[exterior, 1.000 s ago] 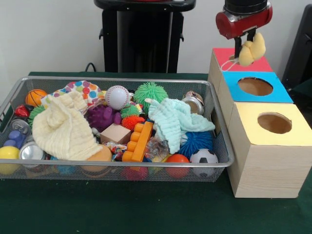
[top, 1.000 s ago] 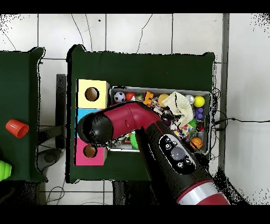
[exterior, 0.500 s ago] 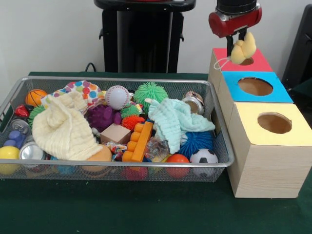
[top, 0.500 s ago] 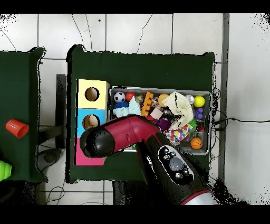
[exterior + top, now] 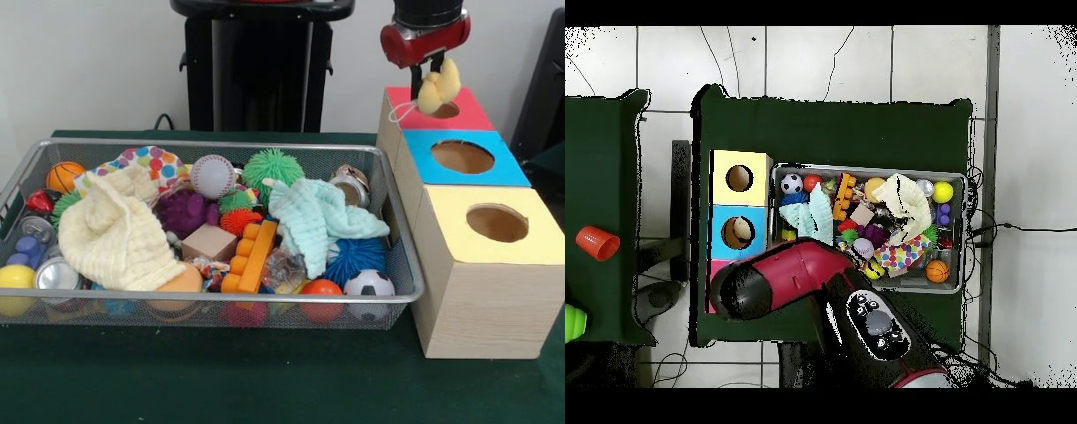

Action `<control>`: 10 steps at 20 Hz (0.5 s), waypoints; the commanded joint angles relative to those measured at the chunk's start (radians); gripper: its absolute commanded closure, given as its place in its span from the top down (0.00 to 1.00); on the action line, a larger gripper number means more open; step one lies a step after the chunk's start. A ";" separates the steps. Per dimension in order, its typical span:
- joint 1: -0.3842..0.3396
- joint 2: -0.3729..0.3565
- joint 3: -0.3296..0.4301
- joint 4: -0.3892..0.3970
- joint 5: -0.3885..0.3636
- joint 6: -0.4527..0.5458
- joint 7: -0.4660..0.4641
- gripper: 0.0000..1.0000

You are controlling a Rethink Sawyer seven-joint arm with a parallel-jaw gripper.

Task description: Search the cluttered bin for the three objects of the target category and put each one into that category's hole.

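My gripper (image 5: pixel 436 72) hangs over the red box (image 5: pixel 470 115), shut on a small yellow soft toy (image 5: pixel 440 87) with a white loop dangling from it. The toy hovers just above the red box's hole (image 5: pixel 447 110). Beside it stand the blue box (image 5: pixel 505 168) and the yellow box (image 5: pixel 530 237), each with a round hole. The wire bin (image 5: pixel 221 143) holds a cream cloth (image 5: pixel 115 234), a mint cloth (image 5: pixel 318 216), a baseball (image 5: pixel 213 176) and several balls and blocks. From overhead the arm (image 5: pixel 780 280) hides the gripper and most of the red box (image 5: pixel 712 296).
An orange block (image 5: pixel 250 256), a soccer ball (image 5: pixel 368 284) and a blue spiky ball (image 5: pixel 353 256) lie near the bin's box-side end. Overhead, an orange cup (image 5: pixel 597 243) stands on a separate table. The yellow box (image 5: pixel 723 165) and blue box (image 5: pixel 720 215) show uncovered.
The gripper carried the yellow toy from the red box's near edge back over its hole, and is still moving. Overhead, the arm swung off the blue box.
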 commanded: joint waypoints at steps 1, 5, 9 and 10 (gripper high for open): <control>0.056 -0.033 -0.073 0.136 0.002 -0.113 0.203 0.00; 0.091 -0.032 -0.097 0.163 0.024 -0.145 0.220 0.00; 0.126 -0.032 -0.122 0.180 0.040 -0.176 0.233 0.00; 0.140 -0.034 -0.133 0.179 0.041 -0.180 0.239 0.00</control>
